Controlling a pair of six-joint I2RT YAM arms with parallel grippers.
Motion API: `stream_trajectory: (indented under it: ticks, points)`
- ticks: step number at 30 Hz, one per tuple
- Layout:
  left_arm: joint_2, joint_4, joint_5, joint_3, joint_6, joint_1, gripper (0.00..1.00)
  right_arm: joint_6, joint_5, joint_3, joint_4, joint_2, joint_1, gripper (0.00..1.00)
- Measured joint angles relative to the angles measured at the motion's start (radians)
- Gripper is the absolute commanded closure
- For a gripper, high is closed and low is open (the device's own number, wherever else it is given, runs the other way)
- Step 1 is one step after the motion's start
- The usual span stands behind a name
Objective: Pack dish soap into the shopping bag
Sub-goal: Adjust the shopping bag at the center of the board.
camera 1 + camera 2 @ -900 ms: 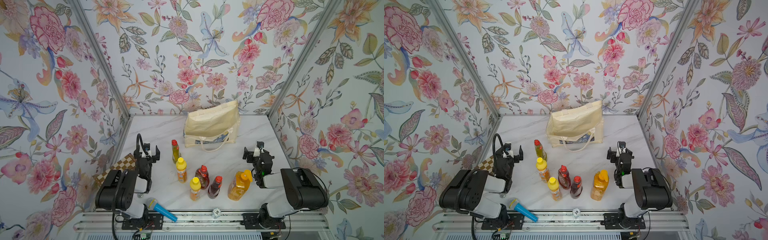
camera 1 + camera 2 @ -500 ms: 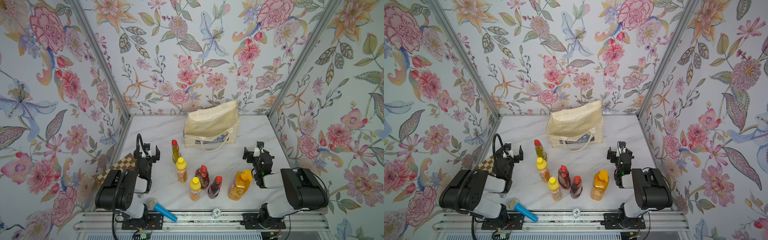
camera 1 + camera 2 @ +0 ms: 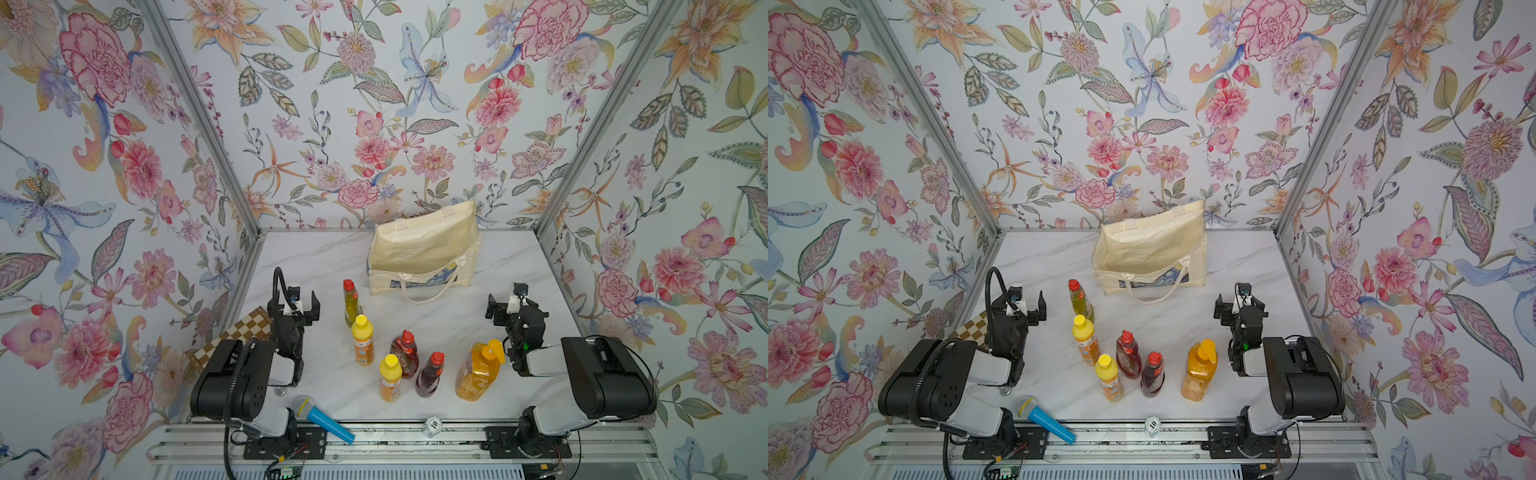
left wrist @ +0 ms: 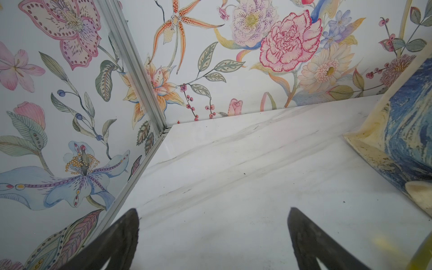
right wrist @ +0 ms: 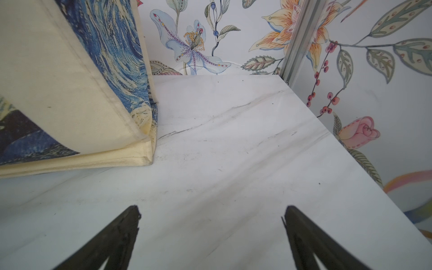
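The cream shopping bag (image 3: 424,253) (image 3: 1150,253) stands open at the back of the marble table, its blue picture facing forward. Six dish soap bottles stand upright in front of it: a slim yellow-green one (image 3: 351,305), two orange yellow-capped ones (image 3: 362,340) (image 3: 390,378), two dark red ones (image 3: 404,353) (image 3: 430,374) and a big orange pump bottle (image 3: 478,372). My left gripper (image 3: 294,307) (image 4: 213,210) is open and empty, left of the bottles. On their right, my right gripper (image 3: 513,309) (image 5: 211,208) is open and empty too. Both wrist views show a bag (image 4: 409,131) (image 5: 58,81) corner.
A blue toy microphone (image 3: 322,417) lies at the front edge by the left arm's base. A checkered board (image 3: 245,332) lies under the left arm, and a small white die (image 3: 432,424) sits on the front rail. Floral walls close three sides.
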Motion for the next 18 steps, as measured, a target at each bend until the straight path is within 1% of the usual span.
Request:
stream_trajectory:
  ticks: [15, 18]
  points:
    - [-0.001, 0.010, -0.002, 0.003, -0.005, 0.005, 0.01, 0.000, 0.000, 0.000, -0.001, 0.000, 0.000, 0.01]
    - [-0.028, -0.004, -0.007, 0.003, -0.014, 0.016, 0.01, 0.001, 0.000, 0.016, -0.034, -0.005, -0.008, 0.01]
